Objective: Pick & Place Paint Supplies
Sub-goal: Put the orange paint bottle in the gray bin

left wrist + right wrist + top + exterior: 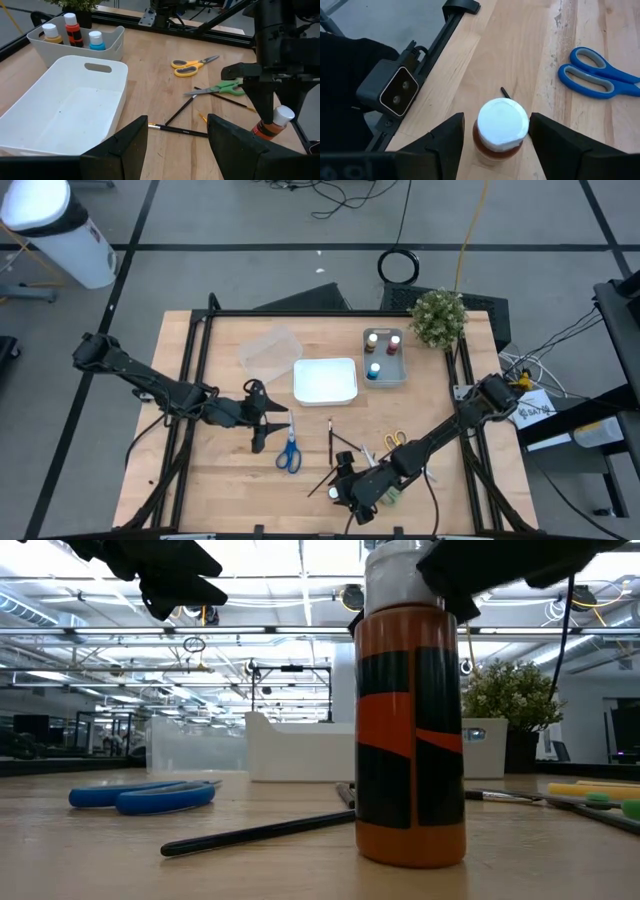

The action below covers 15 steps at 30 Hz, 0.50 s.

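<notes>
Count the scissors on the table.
3: blue scissors lie below the left gripper; orange-yellow scissors and green scissors lie near the right arm. No others show.

My right gripper (358,498) partly hid the orange paint bottle (502,129) from above. In the low view both my arms were cut off at the top, and the yellow scissors (590,792) at the edge.
</notes>
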Each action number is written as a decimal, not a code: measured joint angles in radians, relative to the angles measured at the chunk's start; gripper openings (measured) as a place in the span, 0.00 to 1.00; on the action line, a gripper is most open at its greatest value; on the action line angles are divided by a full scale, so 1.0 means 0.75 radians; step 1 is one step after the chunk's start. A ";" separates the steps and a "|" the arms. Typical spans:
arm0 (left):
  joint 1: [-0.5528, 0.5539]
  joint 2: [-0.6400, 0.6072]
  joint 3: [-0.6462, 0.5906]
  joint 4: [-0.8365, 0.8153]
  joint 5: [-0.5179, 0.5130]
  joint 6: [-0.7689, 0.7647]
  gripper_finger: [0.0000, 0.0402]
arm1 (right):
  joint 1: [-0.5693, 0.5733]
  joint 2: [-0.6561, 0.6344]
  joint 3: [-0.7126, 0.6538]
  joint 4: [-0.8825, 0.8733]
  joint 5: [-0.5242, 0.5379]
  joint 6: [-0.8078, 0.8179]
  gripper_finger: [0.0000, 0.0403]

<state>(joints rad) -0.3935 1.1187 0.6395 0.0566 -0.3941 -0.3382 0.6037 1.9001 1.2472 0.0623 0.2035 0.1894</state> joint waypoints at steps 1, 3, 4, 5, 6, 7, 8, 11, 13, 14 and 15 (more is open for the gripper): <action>0.000 0.000 0.000 0.000 0.000 0.001 0.53 | 0.000 -0.007 0.000 0.001 0.000 0.000 0.52; 0.000 0.000 0.000 0.001 0.000 0.003 0.53 | 0.000 -0.019 0.001 0.005 0.000 0.000 0.52; 0.000 0.000 0.000 0.000 0.000 0.003 0.53 | 0.000 -0.022 0.001 0.006 0.000 0.000 0.52; 0.000 0.000 0.000 0.000 0.000 0.003 0.53 | 0.000 -0.024 0.001 0.004 0.000 0.000 0.52; 0.000 0.000 0.000 0.000 0.000 0.003 0.53 | 0.002 -0.024 0.001 0.002 -0.001 0.006 0.52; 0.000 0.000 0.000 0.000 0.000 0.003 0.53 | 0.005 -0.024 0.001 0.001 -0.005 0.010 0.52; 0.000 0.000 0.000 0.000 0.000 0.003 0.53 | 0.007 -0.024 0.001 0.001 -0.006 0.010 0.52; 0.000 0.000 0.000 0.000 0.000 0.002 0.53 | 0.009 -0.024 0.001 0.001 -0.024 0.010 0.52; 0.000 0.000 0.000 0.000 0.000 0.002 0.53 | 0.009 -0.024 0.001 -0.001 -0.034 0.010 0.52; 0.000 0.000 0.000 0.000 0.000 0.002 0.53 | 0.009 -0.024 0.001 -0.001 -0.034 0.010 0.52; 0.000 0.000 0.000 0.000 0.000 0.002 0.53 | 0.009 -0.024 0.001 0.001 -0.034 0.010 0.52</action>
<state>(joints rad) -0.3935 1.1187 0.6395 0.0566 -0.3943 -0.3367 0.6106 1.8820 1.2476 0.0628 0.1783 0.1970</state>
